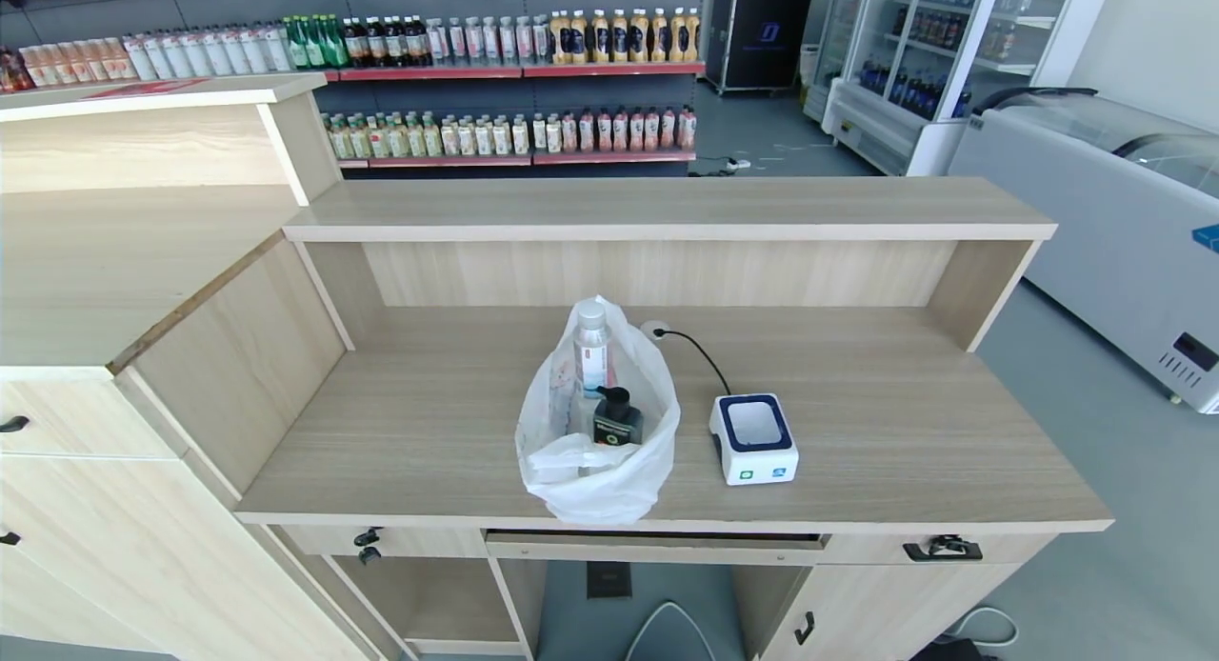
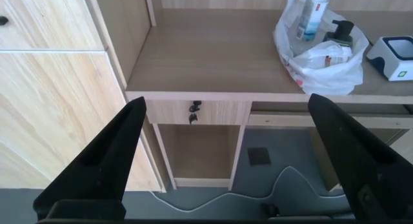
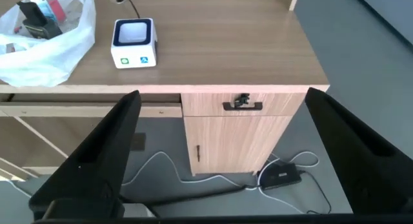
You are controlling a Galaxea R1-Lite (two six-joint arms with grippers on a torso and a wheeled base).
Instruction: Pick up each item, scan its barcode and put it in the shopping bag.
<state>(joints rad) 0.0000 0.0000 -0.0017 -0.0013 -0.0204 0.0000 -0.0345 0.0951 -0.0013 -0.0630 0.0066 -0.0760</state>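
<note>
Mid-frame, soft shopping bag (image 1: 590, 490) with slippery water bottle (image 1: 591, 351) and pump bottle (image 1: 617, 418) inside: hold round the middle. Left gripper (image 2: 226, 104), right gripper (image 3: 222, 95) wide apart, empty

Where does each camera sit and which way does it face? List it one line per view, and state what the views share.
Head view: on the robot's head, facing forward and down onto the counter, store shelves beyond.
Left wrist view: set back from the counter's left end, facing forward and down past the open left hand toward the shopping bag.
Right wrist view: set back from its right end, facing past the open right hand toward the scanner.
Shared: all three show the shopping bag and scanner.
</note>
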